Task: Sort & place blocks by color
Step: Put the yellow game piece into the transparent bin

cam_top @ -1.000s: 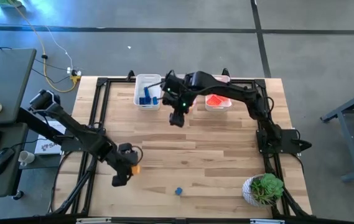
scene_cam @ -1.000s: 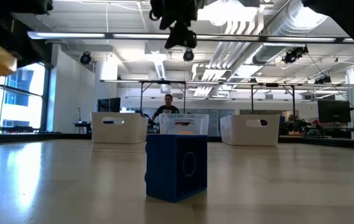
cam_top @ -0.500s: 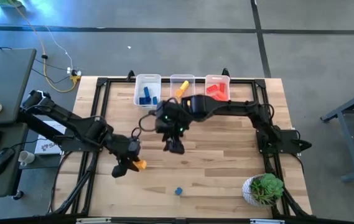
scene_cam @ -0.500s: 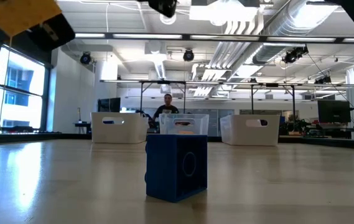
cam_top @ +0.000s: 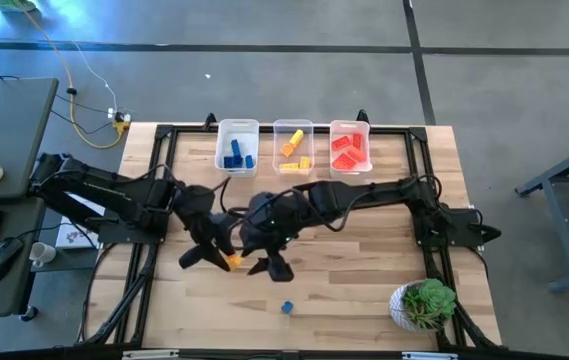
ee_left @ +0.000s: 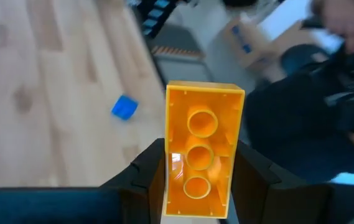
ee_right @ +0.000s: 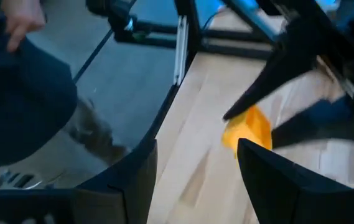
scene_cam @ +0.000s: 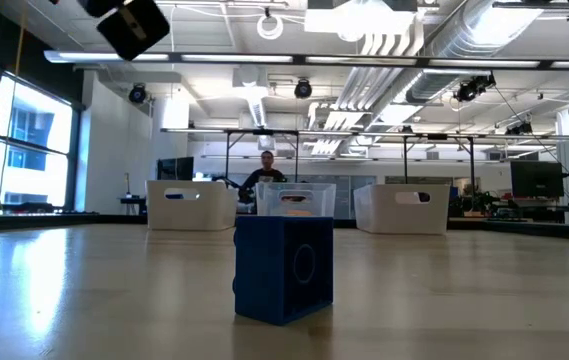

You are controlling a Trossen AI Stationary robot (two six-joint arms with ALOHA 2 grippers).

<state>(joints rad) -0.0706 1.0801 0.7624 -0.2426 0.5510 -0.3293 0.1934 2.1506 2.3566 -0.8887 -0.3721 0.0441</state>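
Seen from above, the left hand [cam_top: 226, 258] grips an orange-yellow block [cam_top: 233, 262] over the middle of the counter [cam_top: 364, 250], and the right hand [cam_top: 269, 266] hangs just beside it, fingers spread and empty. A lone blue block [cam_top: 287, 307] lies on the near part of the counter, while three bins [cam_top: 293, 129] at the far edge hold blue, orange-yellow and red blocks from left to right. From counter height, the blue block [scene_cam: 283, 268] stands alone in front, with nothing close to it. The left wrist view shows the orange-yellow block [ee_left: 202, 158] clamped squarely between the two fingers [ee_left: 149, 171], hollow underside showing. The right wrist view shows that block [ee_right: 247, 131] ahead of its own spread fingers [ee_right: 136, 177], apart from them. The carry to the middle bin would go best if the left arm held the block steady for its neighbour to take first, since the two hands come together here for a handover.
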